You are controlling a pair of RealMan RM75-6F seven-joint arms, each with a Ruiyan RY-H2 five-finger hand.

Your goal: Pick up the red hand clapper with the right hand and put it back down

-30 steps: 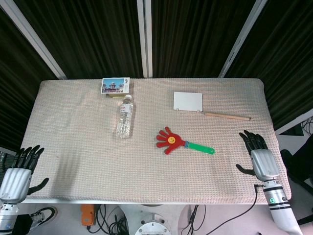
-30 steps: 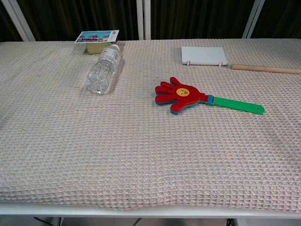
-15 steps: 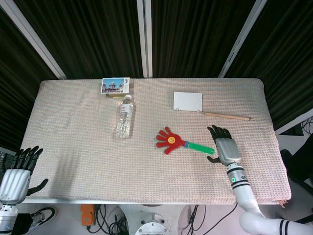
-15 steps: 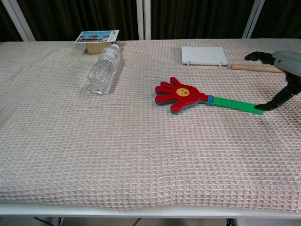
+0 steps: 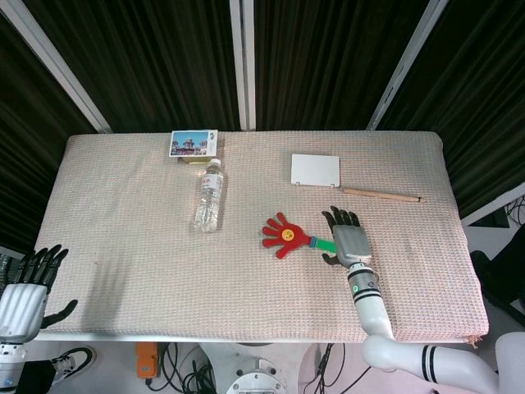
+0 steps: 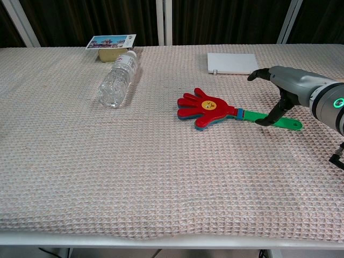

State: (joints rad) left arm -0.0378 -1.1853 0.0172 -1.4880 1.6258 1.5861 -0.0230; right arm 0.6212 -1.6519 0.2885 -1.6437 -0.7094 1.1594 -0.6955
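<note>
Head view: one red hand clapper [image 5: 285,234], one clear plastic bottle [image 5: 209,195] lying on its side, one flat white rectangular pad [image 5: 315,170], one thin wooden stick [image 5: 381,194], one small box [image 5: 194,145] with a picture on top, all on a table [image 5: 123,246] covered in beige waffle-weave cloth. Clapper lies flat mid-table: red palm shape with a yellow face, green straight handle pointing toward the right hand [image 5: 349,240]. Right hand is over the handle's end, fingers spread, thumb tip down beside the handle in chest view; grasping nothing yet. Half a second ago it sat further right, clear of the handle. Left hand [image 5: 26,291] idle off the near-left table edge, fingers apart, holding nothing. Clapper unmoved.
</note>
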